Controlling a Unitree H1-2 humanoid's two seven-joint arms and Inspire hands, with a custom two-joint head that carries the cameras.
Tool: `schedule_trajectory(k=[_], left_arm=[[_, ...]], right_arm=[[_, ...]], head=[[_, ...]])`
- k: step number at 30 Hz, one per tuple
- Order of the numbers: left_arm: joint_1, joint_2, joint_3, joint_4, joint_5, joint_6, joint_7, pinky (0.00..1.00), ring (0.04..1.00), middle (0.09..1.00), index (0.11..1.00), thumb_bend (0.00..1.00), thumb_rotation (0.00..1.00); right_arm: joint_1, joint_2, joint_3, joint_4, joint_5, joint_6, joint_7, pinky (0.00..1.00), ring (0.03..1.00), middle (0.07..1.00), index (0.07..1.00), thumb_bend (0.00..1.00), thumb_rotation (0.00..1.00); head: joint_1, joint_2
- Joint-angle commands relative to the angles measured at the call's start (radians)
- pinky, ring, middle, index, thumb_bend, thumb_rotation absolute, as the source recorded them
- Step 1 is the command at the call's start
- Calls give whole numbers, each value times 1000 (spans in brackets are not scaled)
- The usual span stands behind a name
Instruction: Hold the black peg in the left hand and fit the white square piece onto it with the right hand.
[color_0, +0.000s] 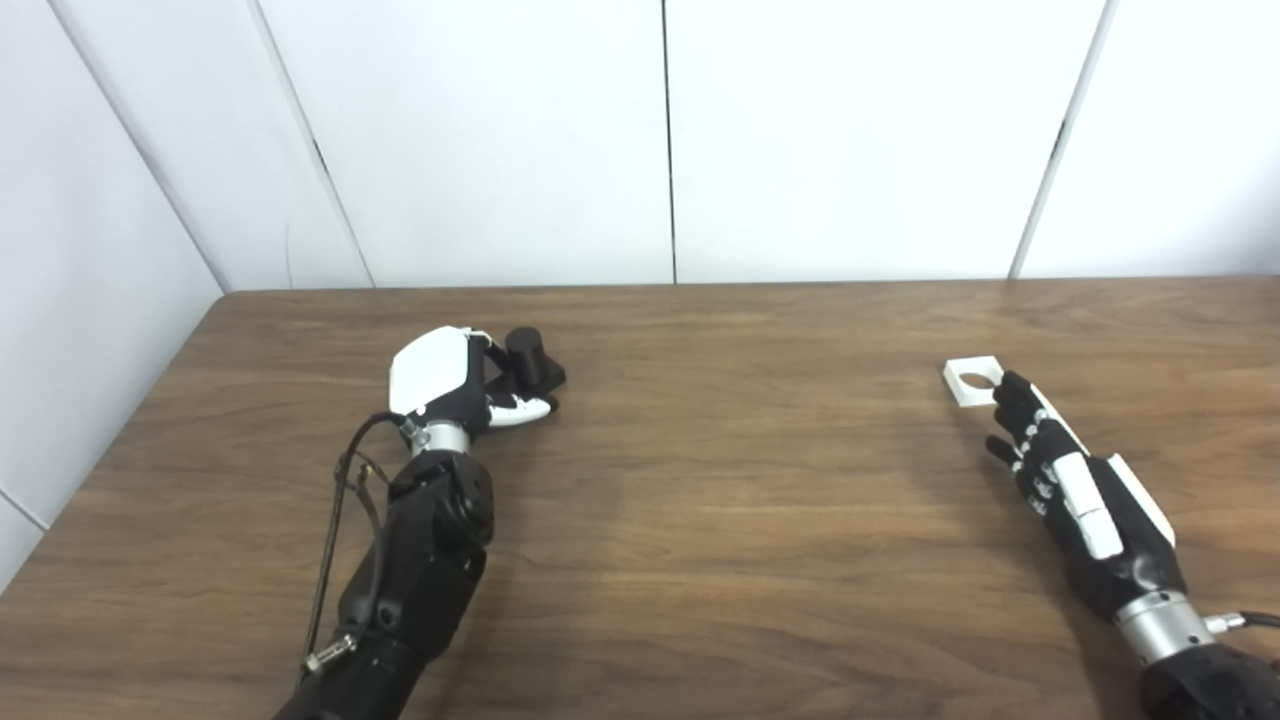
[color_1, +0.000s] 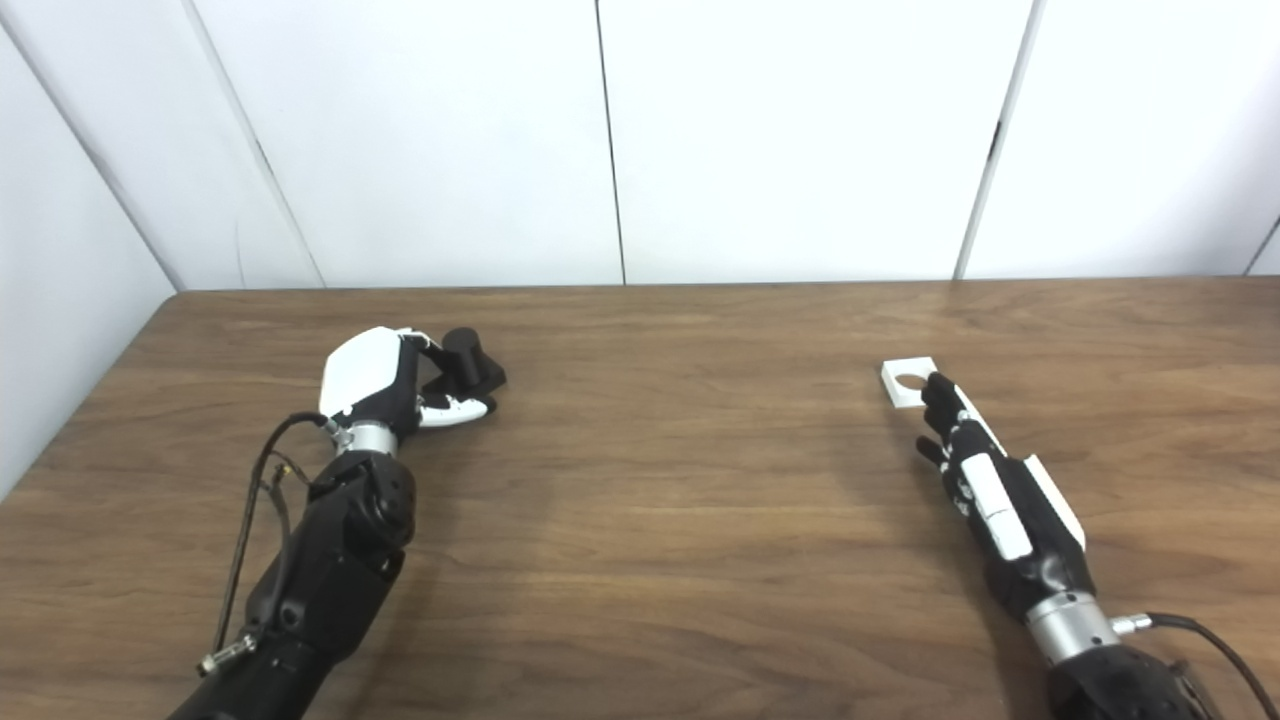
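A dark walnut-grained wooden desk (color_0: 700, 520) fills the lower part of both views, its far edge running straight across beneath a wall of plain white panels (color_0: 480, 140) split by thin dark vertical seams. At the left, the desk's side edge slants toward the camera alongside another white panel.

The left robot hand (color_0: 455, 385), white-backed with black fingers, rests on the desk in its left half, toward the back. Its fingers curl around the black peg (color_0: 530, 358), a short cylinder standing on a flat black base; the peg sits on the desk, just beyond and to the right of the palm, and the fingers and thumb appear to touch its base. Whether the grip is firm cannot be told from here. A thin black cable (color_0: 340, 510) loops along the left forearm.

The white square piece (color_1: 908, 381), a flat tile with a round hole in it, lies on the desk at the right side, well apart from the peg. The right robot hand (color_1: 975, 465) is stretched out flat toward it, fingers extended and slightly apart, holding nothing; its fingertips (color_1: 937, 388) reach the near right corner of the tile and hover above it.
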Motion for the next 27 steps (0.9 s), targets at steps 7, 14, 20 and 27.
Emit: schedule_trajectory(k=[7, 14, 20, 27], left_arm=[[-31, 17, 4, 3, 4, 10, 39, 885, 956, 866, 559, 734, 207], [-18, 10, 10, -14, -23, 7, 45, 870, 962, 856, 489, 523, 73], [-5, 7, 8, -21, -43, -9, 68, 842, 955, 832, 486, 519, 66], [-5, 6, 0, -22, -54, -7, 69, 874, 955, 829, 486, 519, 67]], right_arm=[[12, -18, -3, -16, 9, -13, 9, 956, 1000, 981, 976, 691, 898], [11, -23, -3, -25, 9, -13, 9, 960, 1000, 985, 981, 703, 900], [9, -25, -6, -32, 12, -2, 6, 971, 1000, 986, 984, 717, 893], [6, -30, -9, -38, 18, 6, 10, 975, 1000, 991, 982, 710, 888]], head=[[0, 0], [-1, 1], [-3, 5], [-5, 9]])
